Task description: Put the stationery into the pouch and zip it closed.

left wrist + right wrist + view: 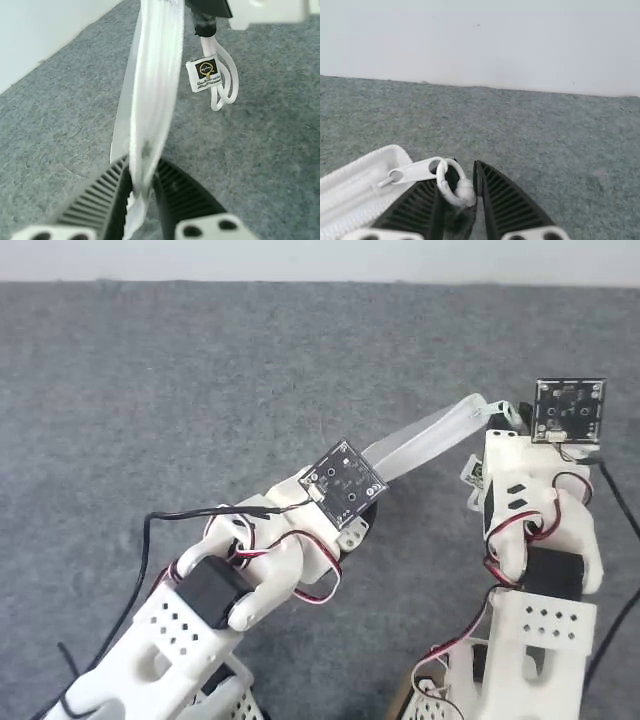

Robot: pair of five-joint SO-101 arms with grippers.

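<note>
The white translucent pouch hangs stretched in the air between the two arms. My left gripper is shut on one end of the pouch, which runs edge-on away from it. My right gripper is shut on the white cord loop tied to the zipper pull at the pouch's other end. In the left wrist view the cord loop and a small label tag dangle below the right gripper. In the high view the right gripper is at the pouch's far right end.
Grey felt-like mat covers the table, with a pale wall along its far edge. Black and red cables trail beside the left arm. A brown edge shows near the bottom between the arm bases.
</note>
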